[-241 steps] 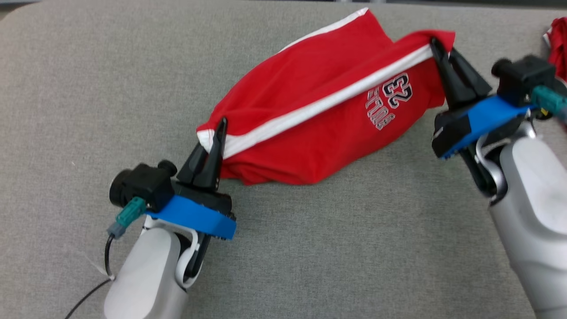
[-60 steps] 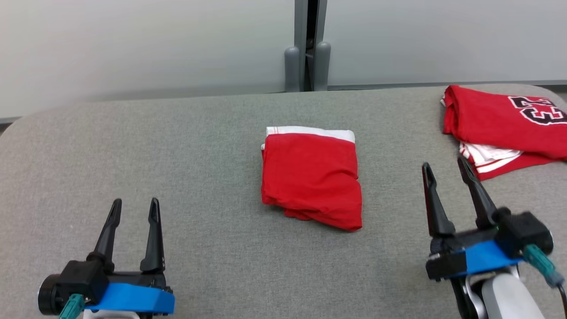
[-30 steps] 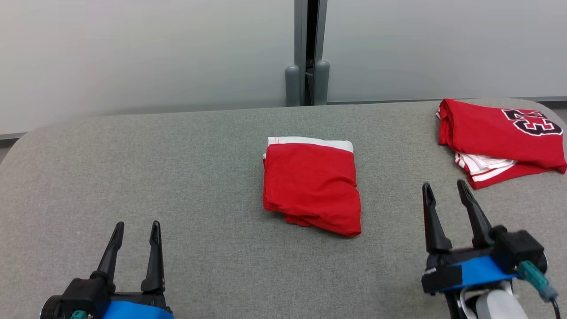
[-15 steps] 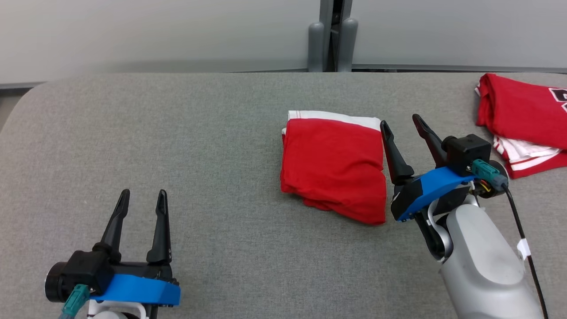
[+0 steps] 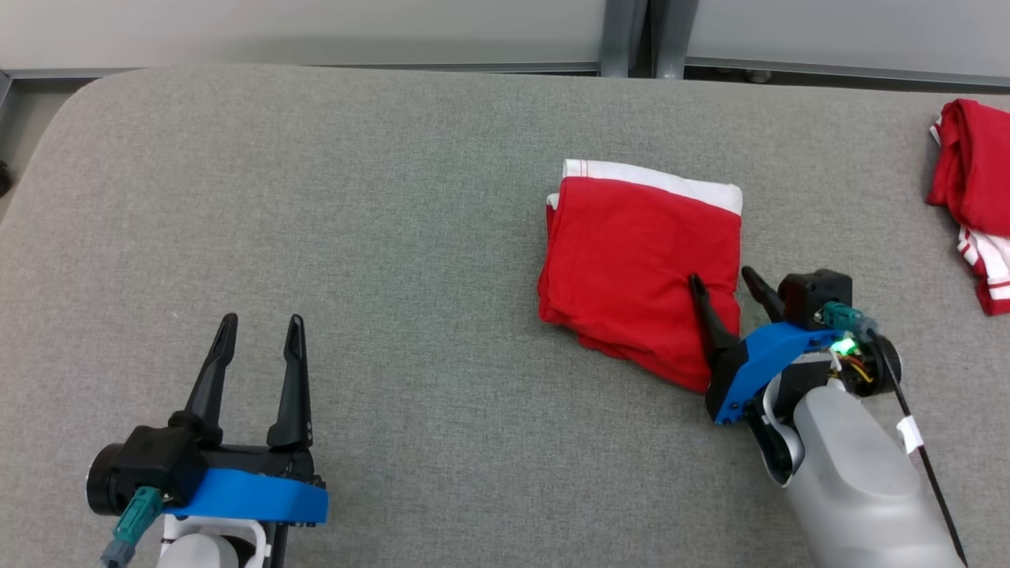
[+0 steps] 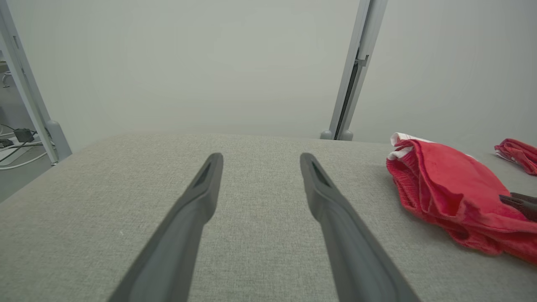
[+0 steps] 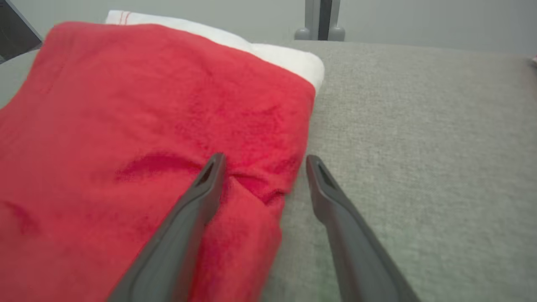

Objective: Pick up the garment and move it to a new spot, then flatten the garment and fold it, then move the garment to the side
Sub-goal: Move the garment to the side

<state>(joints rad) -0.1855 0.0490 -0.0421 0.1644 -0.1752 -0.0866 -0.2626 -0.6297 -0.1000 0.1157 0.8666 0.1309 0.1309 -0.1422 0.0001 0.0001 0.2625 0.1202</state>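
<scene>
Two dark fingers of the right gripper [image 5: 720, 274] stood parted, holding nothing, astride the near right edge of the folded red garment [image 5: 631, 252]. In the right wrist view one finger [image 7: 197, 197] lay over the red cloth with a small crease gathered at its tip, while the other finger [image 7: 335, 209] lay over bare grey cover just beside the garment's edge; whether either tip actually pressed down could not be told. Behind those fingers sat the blue gripper body with a small green light [image 5: 848, 345] glowing on it, and the pale forearm [image 5: 852, 489] ran down to the lower right corner of the head view. The garment lay as a rough rectangle right of the middle of the grey padded table [image 5: 355, 197], with a white band [image 5: 655, 175] along its far edge and its layered folds showing at the near corner. The left gripper [image 5: 262, 317] was at the lower left, well apart from the garment, its fingers spread and empty above the cover; the left wrist view showed the same open fingers [image 6: 201, 201] with the garment off to their right. Another red piece of clothing [image 5: 974, 173] with white stripes lay at the far right edge of the table, apart from the folded one. Beyond the far edge of the table rose a grey post [image 5: 631, 35] against pale wall panels.
</scene>
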